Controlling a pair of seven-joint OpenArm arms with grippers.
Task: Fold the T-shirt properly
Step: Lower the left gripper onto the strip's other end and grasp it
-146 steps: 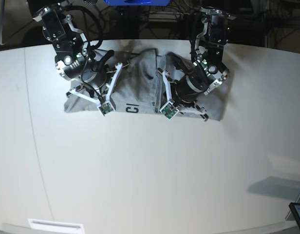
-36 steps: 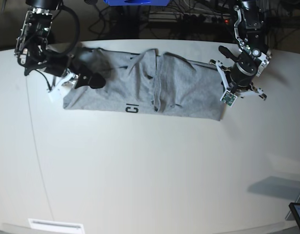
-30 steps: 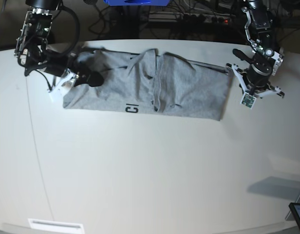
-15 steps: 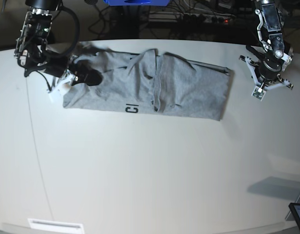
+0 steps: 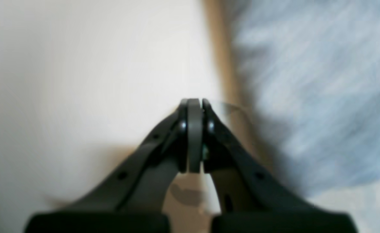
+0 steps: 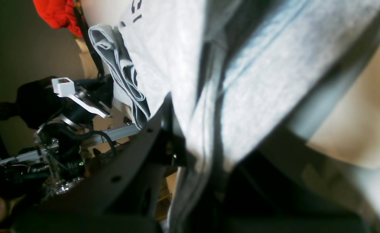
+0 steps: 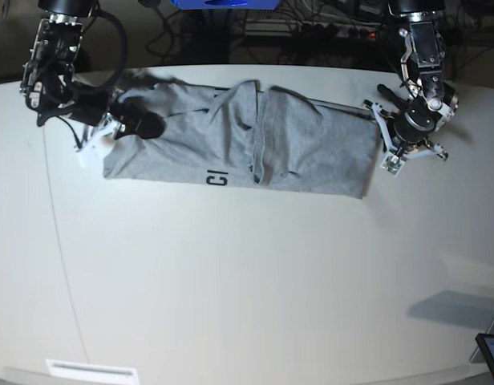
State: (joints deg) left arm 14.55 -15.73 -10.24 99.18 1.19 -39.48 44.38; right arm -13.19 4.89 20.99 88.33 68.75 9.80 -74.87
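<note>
Your heather-grey cotton T-shirt (image 7: 239, 148) lies spread across the upper middle of the white table (image 7: 247, 281). Only the right wrist view shows your right gripper (image 6: 177, 152) clamped on bunched fabric; the left wrist view shows your left gripper (image 5: 194, 106) pressed closed, empty, beside the shirt's edge.

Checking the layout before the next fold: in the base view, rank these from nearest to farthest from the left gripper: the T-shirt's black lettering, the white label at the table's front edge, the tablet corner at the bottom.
From the left gripper, beside the T-shirt:
1. Black lettering, on the shirt's front hem, mid-table.
2. Tablet corner, at the bottom corner on the left arm's side.
3. White label, at the front edge on the right arm's side, farthest.
</note>
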